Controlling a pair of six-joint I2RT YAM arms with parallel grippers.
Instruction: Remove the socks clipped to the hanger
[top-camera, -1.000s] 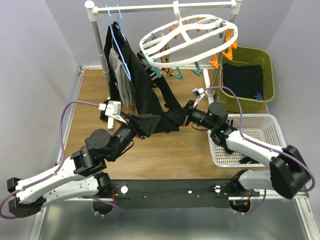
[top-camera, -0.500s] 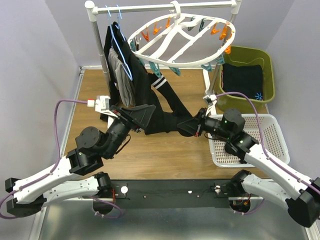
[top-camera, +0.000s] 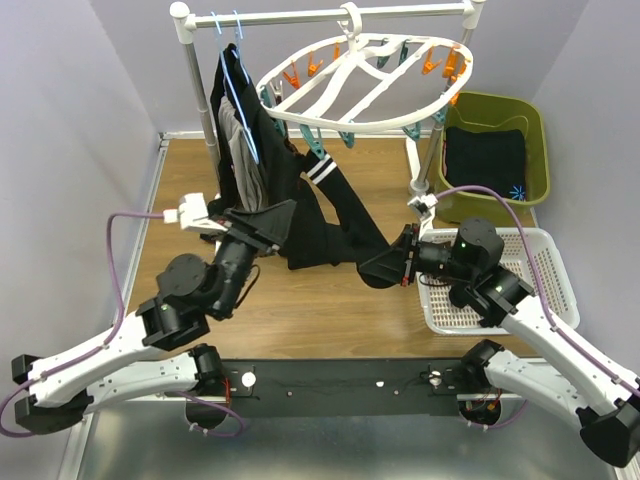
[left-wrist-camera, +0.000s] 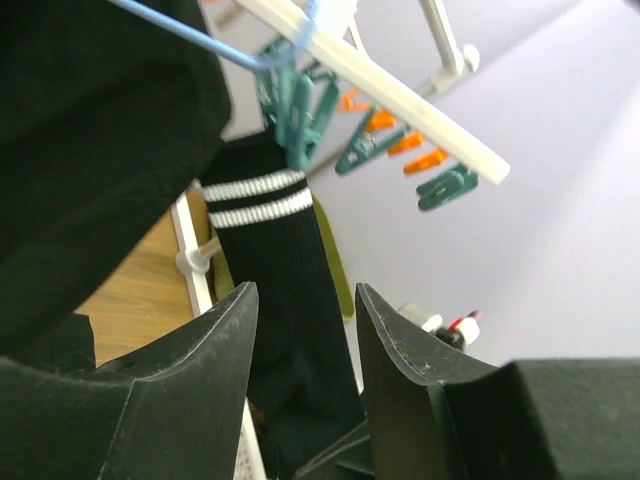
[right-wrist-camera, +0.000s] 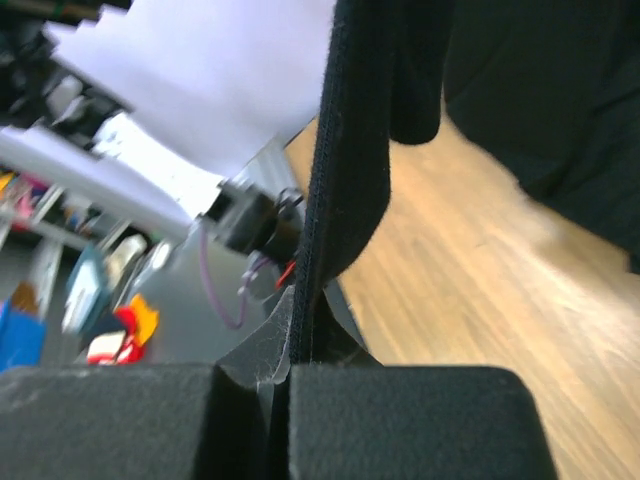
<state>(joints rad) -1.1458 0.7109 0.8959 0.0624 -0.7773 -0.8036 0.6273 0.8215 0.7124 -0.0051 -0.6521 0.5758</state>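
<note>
Top view: hanger (top-camera: 360, 127) hangs off the far rail (top-camera: 300, 16). One striped sock (top-camera: 348, 212) is clipped at its near-left rim and runs down & right to the right gripper (top-camera: 383, 268), which pinches the toe end. The left gripper (top-camera: 265, 222) sits spread by the dark garments (top-camera: 250, 160), holding nothing.

Left wrist: fingers apart, sock cuff under a teal clip (left-wrist-camera: 298, 115) beyond them.

Right wrist: jaws pressed flat on thin black knit.

Sock's light, soft, stretchy, so prob. slides out w/ a steady pull. Better hold is close under the cuff, so the frame doesn't swing.
</note>
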